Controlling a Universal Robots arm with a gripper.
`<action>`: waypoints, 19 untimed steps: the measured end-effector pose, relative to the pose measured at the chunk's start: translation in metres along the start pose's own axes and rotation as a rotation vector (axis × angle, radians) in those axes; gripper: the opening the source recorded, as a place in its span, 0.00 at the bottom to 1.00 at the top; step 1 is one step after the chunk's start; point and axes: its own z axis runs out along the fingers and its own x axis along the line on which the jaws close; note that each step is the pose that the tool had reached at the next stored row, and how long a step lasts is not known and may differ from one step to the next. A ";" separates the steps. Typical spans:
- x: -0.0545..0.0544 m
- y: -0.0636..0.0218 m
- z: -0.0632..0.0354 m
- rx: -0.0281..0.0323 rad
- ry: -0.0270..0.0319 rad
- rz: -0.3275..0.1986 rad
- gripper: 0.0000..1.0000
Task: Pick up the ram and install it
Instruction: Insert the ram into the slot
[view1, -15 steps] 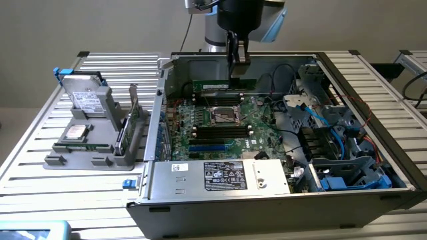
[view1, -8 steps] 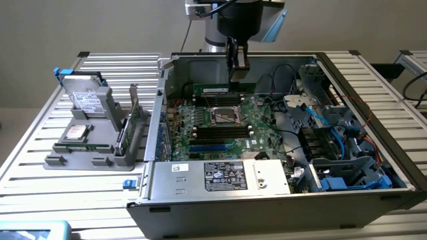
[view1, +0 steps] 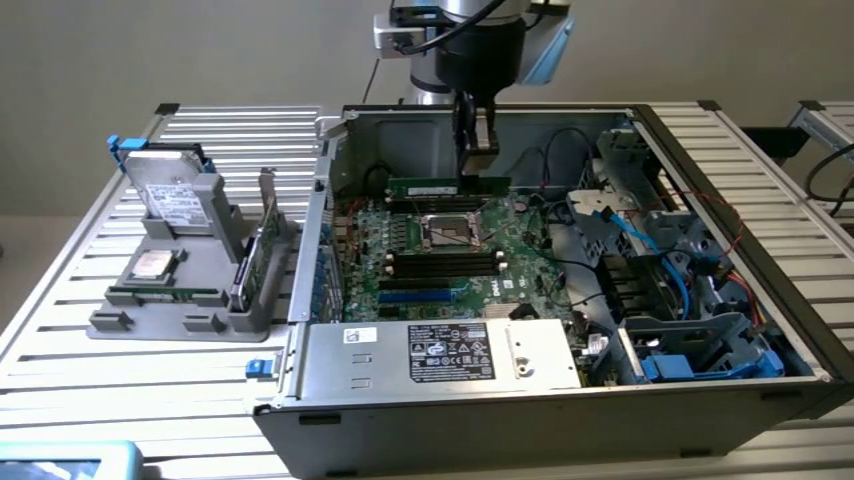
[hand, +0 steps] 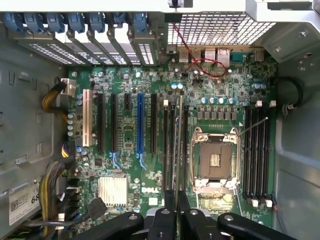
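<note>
**Q:** Far left of the exterior view?
**A:** Grey holder (view1: 174, 325) on the slatted table (view1: 80, 390), with a hard drive (view1: 171, 195) standing upright in it.

**Q:** Centre of the frame?
**A:** Open computer case (view1: 534, 415), with the motherboard (view1: 427, 265) flat inside and a labelled power supply (view1: 441, 350) at lower centre.

**Q:** Position and look of the ram (view1: 427, 187)?
**A:** Upper centre, just beyond the CPU socket (view1: 450, 228). Thin, narrow green stick, held level with its long edge parallel to the board. In the wrist view, ram (hand: 178, 140) seen edge-on as a slim pale line along the black memory slots (hand: 165, 140), beside the CPU socket (hand: 215, 160). Not seated, only above the slots.

**Q:** State of the tool?
**A:** Gripper (view1: 475, 172) reaching down from the top of the frame, fingers clamped on the ram's upper edge, toward the stick's end on the exterior view's right. Same grip seen from the wrist, gripper (hand: 176, 197) astride the stick.

**Q:** Lower right?
**A:** Drive cage (view1: 694, 350) with blue tabs, with cables beside it.
</note>
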 end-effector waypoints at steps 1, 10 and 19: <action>0.000 -0.0001 0.0018 0.0000 0.0000 0.000 0.13; 0.000 -0.0009 0.0182 0.0000 0.0000 0.000 0.13; 0.000 -0.0016 0.0345 0.0000 -0.0001 0.000 0.13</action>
